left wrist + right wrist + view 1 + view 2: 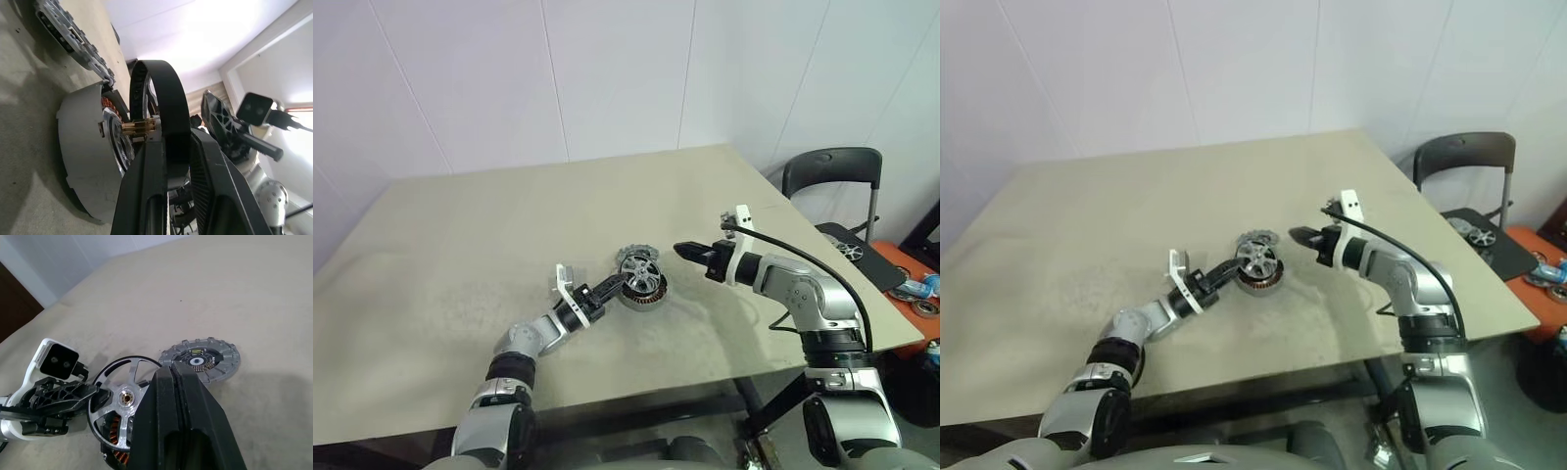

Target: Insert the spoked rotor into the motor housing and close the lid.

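Your left fingers clamp the rotor's rim, holding it tilted over the housing, hub nearly above the windings. Right gripper, fingers together, hovers beside. Lid lies on the bench just behind.

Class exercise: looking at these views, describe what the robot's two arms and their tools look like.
Both arms are silver-grey jointed shells with black bands at the joints. Each ends in a black two-fingered tool, the left tool and the right tool, each carrying a small white camera block behind it. A black cable loops along the right forearm.
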